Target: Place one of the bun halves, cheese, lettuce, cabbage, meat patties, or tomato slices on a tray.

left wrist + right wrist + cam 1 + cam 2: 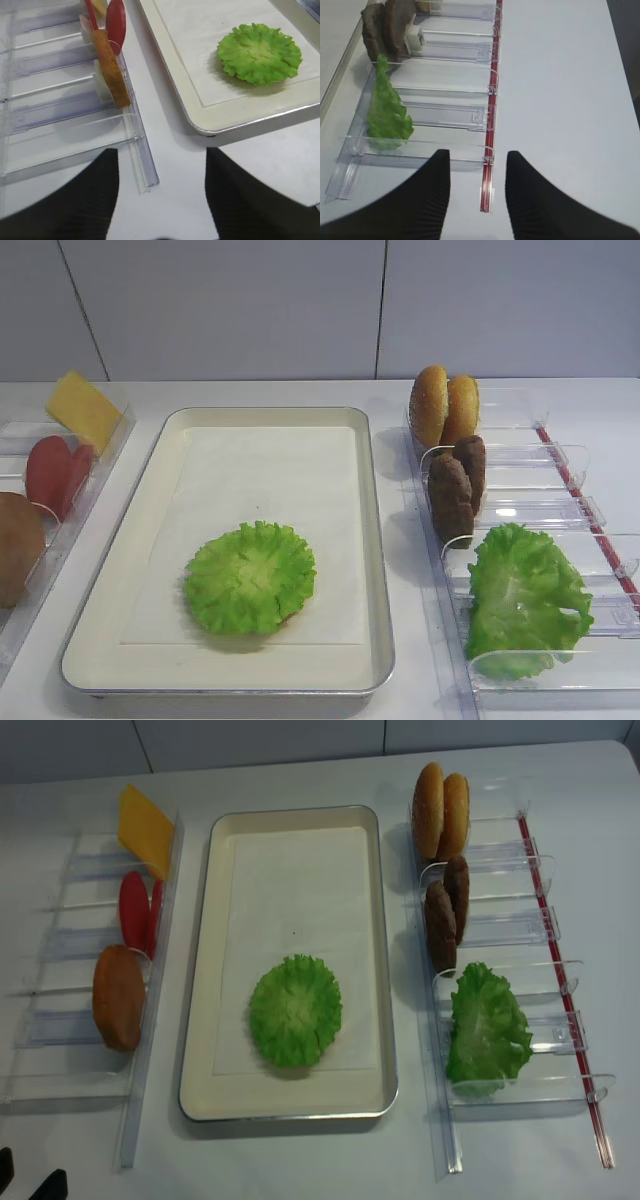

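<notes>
On the white paper lining the large cream-coloured metal tray (372,540), toward its near end, lies the flat frilly green lettuce rosette (250,576), spread out by itself. To the left of the tray a row of narrow clear plastic bins (70,1020) holds the thin yellow cheese square (82,410) leaning at the far end, then the smooth red tomato slices (56,473) standing on edge, then a golden-brown bun half (119,997) nearest me. To the right of the tray a second row of clear bins (560,500) carries two more round golden bun halves (444,406) upright at the back, the two dark brown rough meat patties (457,485) standing side by side just in front of them, and a bigger upright bunch of green leaves (524,597) at the front.

Both arms hang back from the food. The left gripper (162,190) hovers above bare table in front of the near end of the left bins, its black ribbed fingers (90,200) spread apart with nothing between them. The right gripper (477,195) sits in front of the near end of the right bins, fingers likewise parted and empty.
</notes>
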Tool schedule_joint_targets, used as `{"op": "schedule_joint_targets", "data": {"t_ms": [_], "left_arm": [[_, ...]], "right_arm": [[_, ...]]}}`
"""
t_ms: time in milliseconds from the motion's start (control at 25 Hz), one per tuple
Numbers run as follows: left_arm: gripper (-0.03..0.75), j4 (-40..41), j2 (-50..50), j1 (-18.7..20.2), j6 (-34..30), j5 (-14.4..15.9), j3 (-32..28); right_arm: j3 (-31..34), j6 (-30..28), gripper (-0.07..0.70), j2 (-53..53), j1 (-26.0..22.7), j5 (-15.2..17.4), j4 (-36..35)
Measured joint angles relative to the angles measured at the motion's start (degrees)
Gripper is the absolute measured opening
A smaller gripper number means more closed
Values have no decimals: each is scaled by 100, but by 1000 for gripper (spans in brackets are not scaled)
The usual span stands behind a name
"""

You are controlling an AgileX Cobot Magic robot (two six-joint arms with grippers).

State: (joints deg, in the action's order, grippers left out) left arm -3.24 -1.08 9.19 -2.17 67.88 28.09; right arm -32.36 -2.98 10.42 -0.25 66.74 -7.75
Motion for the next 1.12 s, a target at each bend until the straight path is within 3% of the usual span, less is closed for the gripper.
{"op": "schedule_joint_targets", "data": {"t_ms": [320,1120], "left_arm": [[361,0,0,0,0,0,0],[361,0,0,0,0,0,0]], "right_arm": [[341,-439,274,-466,-93,-323,-32],[531,-281,274,-1131,-95,-173,0]]}}
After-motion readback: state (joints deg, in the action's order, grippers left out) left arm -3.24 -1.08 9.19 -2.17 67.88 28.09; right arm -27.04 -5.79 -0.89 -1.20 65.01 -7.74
